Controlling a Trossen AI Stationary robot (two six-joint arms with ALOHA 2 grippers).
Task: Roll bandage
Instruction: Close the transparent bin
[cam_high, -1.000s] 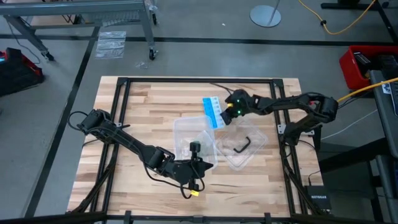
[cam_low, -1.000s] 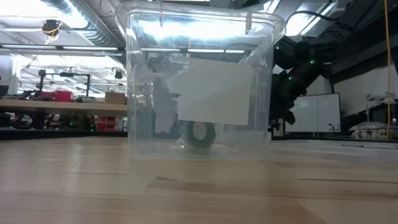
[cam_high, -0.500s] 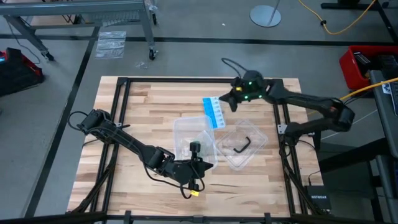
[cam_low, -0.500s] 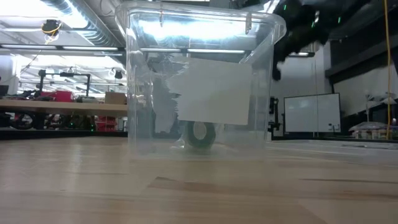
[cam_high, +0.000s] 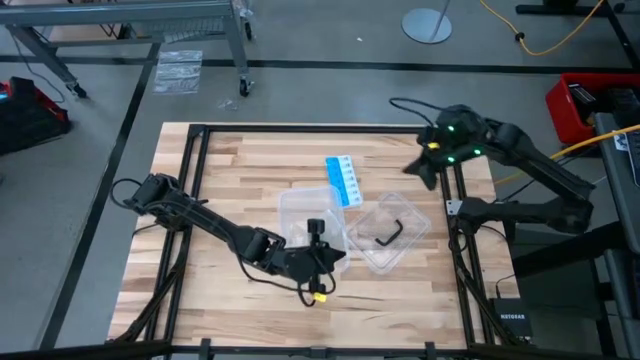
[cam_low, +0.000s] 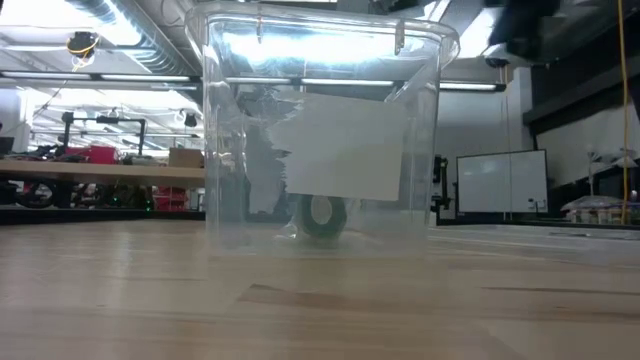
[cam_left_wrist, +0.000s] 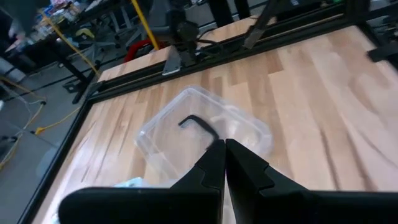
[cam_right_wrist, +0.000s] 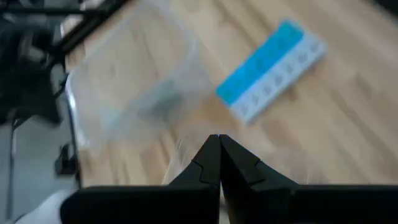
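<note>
The bandage (cam_low: 322, 215) is a dark green roll standing on its edge on the floor of a clear plastic container (cam_low: 320, 130) at the table's middle (cam_high: 310, 212). My left gripper (cam_high: 342, 258) is shut and holds nothing; it hovers by the container's near right corner and points toward the table's right edge (cam_left_wrist: 224, 152). My right gripper (cam_high: 415, 170) is shut and empty. It is raised above the table's far right part, well away from the container (cam_right_wrist: 219, 146).
A blue-and-white card (cam_high: 343, 180) lies just beyond the container. A second clear plastic tray (cam_high: 392, 232) with a black hooked piece (cam_left_wrist: 199, 124) in it lies right of the container. Bare wood stretches along the near and left sides.
My right gripper has risen high off the table and drawn back from the blue-and-white card toward the table's far right corner, staying shut. In the low view it has climbed to the picture's top. The bandage and the container have kept still.
</note>
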